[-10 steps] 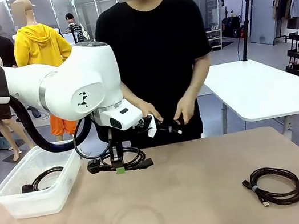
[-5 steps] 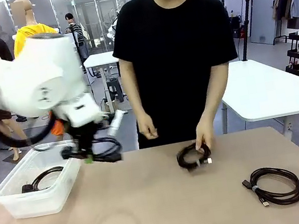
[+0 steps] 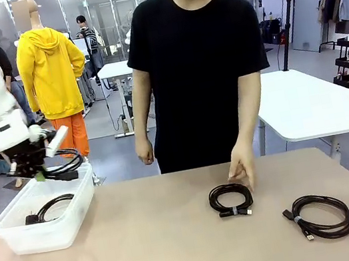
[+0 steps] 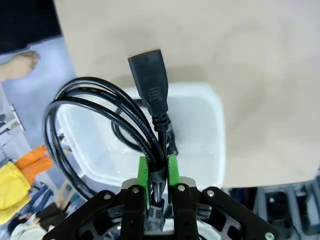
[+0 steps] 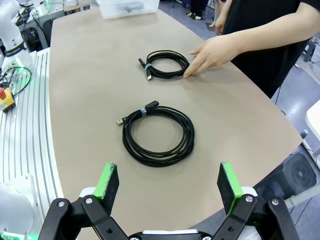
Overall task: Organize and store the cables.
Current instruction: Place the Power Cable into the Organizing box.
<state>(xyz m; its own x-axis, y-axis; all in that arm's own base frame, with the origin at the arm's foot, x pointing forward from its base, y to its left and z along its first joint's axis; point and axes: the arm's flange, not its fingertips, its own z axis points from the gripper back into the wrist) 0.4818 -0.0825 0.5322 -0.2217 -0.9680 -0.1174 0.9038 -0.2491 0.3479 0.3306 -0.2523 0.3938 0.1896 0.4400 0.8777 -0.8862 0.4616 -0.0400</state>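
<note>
The left gripper (image 4: 159, 169) jaws pinch a coiled cable (image 4: 150, 85) above the left bin (image 3: 45, 238). Its loop overhangs the rim and may snag on release. The right gripper (image 5: 168, 186) jaws stand spread, pointing toward another cable (image 5: 186, 136).

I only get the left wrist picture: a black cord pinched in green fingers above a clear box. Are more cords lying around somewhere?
Observer: Yes, two coiled cords lie on the table: a smaller cord near the middle and a larger cord toward the robot's right.
Visitor: Is anybody touching them?
Observer: The person's hand is at the smaller cord's far edge; the larger cord lies alone.
Visitor: And the other arm?
Observer: The right arm's fingers stand wide open and empty, pointing toward the larger cord.
</note>
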